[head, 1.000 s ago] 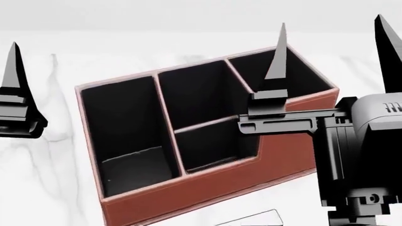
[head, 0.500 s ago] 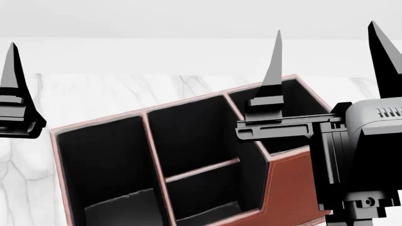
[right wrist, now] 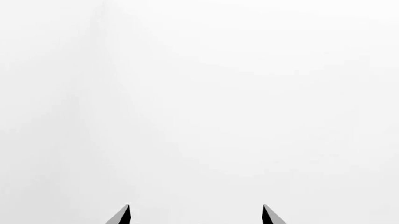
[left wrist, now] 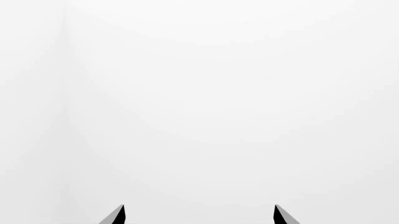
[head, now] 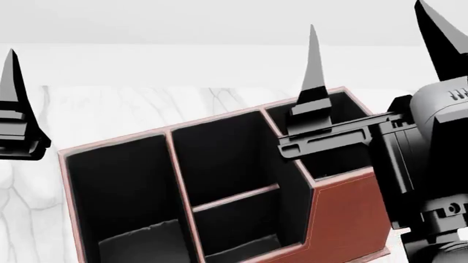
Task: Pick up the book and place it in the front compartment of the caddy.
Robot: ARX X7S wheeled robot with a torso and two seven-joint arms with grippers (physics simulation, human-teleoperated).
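The caddy (head: 345, 219), a reddish-brown box with black lining and pale rims, fills the lower middle of the head view, and its near part is cut off by the picture's edge. The book is out of view. My right gripper (head: 376, 52) hovers above the caddy's right end, pointing up and open with nothing between its fingers. In the right wrist view the right gripper (right wrist: 195, 214) shows only two spread tips against blank white. Of my left arm, the head view shows one finger (head: 13, 93) at the far left. The left gripper (left wrist: 199, 214) is open and empty in its wrist view.
The caddy stands on a white marble-look table (head: 109, 109), whose far edge runs just behind it against a pale wall. My right arm's black body (head: 431, 181) covers the caddy's right side and the table beyond it.
The head view tilted up, so the caddy slid down and grew larger in the picture. In the last half second the right gripper tipped and rose slightly. The left finger hardly moved.
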